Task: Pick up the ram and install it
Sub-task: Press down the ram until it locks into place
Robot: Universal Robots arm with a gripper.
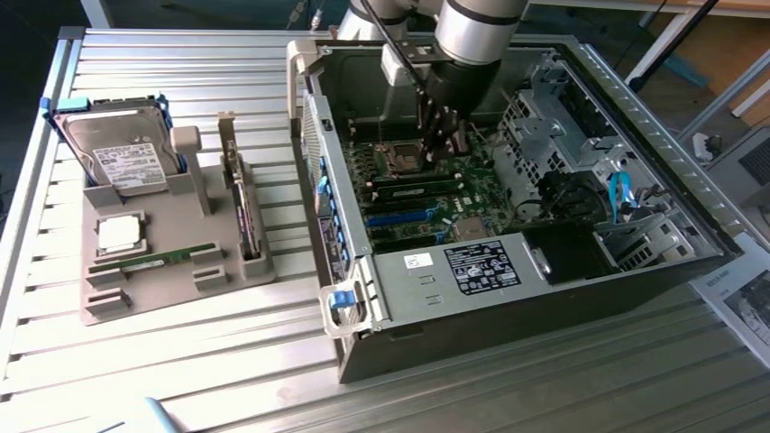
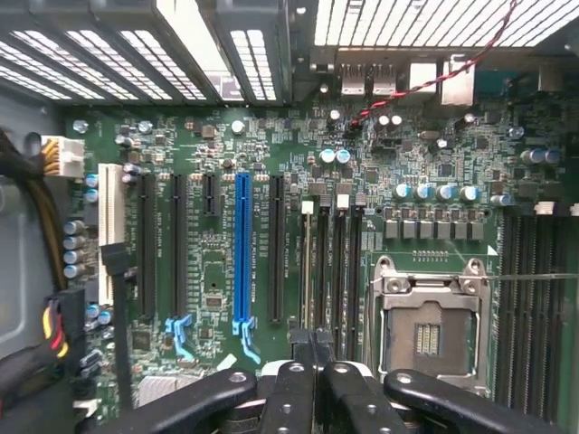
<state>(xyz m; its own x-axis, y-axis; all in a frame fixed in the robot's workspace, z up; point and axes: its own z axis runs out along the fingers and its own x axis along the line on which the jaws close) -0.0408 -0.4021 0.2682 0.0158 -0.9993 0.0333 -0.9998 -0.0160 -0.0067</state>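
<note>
I see slatted metal table point(image 1: 180, 361), open PC case point(image 1: 506, 271) on it. Gripper point(image 2: 312, 348) fully closed above motherboard point(image 2: 271, 226), memory slots point(image 2: 330, 262) at twelve o'clock, nothing held; ram point(image 1: 157, 261) on grey tray point(image 1: 157, 289).

Ram point(image 1: 157, 262) — one long, narrow, thin green circuit-board stick, with small dark parts along its length that are too fine to tell apart. It lies lengthwise in a shallow channel of the grey holder point(image 1: 180, 293), near that holder's front edge, its long side running towards the exterior view's right and tilted slightly upward that way. Seated in the holder — not lifted, nothing touching it.
</note>
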